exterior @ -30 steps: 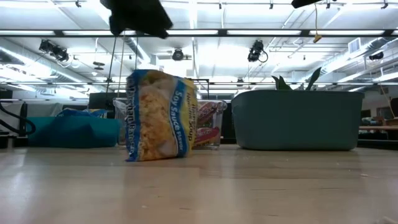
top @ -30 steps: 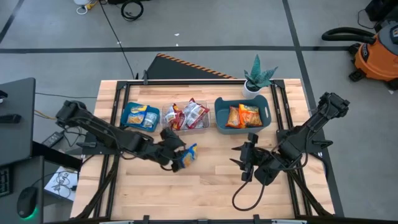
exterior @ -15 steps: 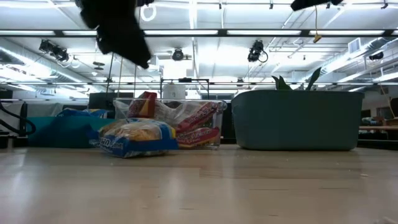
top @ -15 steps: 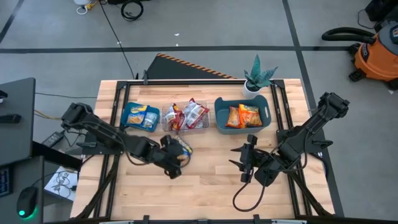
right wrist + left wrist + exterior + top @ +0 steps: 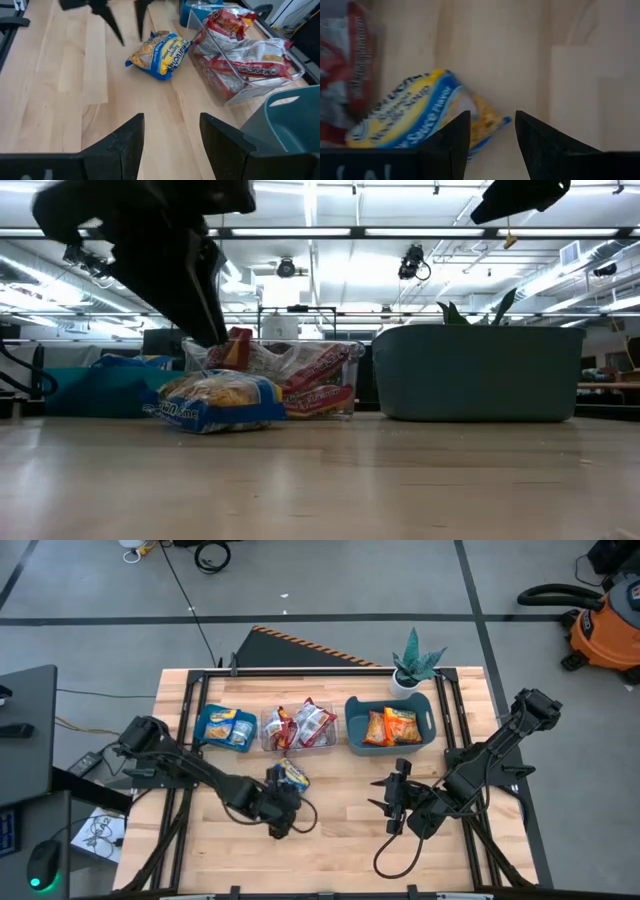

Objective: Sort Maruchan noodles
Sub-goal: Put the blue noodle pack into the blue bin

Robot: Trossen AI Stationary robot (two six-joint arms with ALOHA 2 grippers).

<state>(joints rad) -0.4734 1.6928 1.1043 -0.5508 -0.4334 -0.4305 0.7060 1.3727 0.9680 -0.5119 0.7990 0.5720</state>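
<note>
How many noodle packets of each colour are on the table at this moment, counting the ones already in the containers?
Red-and-silver packets: 3, all in the clear tub
Orange packets: 2, in the right-hand blue bin
Blue-and-yellow packets: 3, one loose on the table, apparently 2 overlapping in the left-hand blue bin
Total: 8

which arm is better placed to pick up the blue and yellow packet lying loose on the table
Left. The left gripper hovers open just beside the blue-and-yellow packet, which lies in front of the clear tub. The right gripper is open too, but farther off across bare table.
</note>
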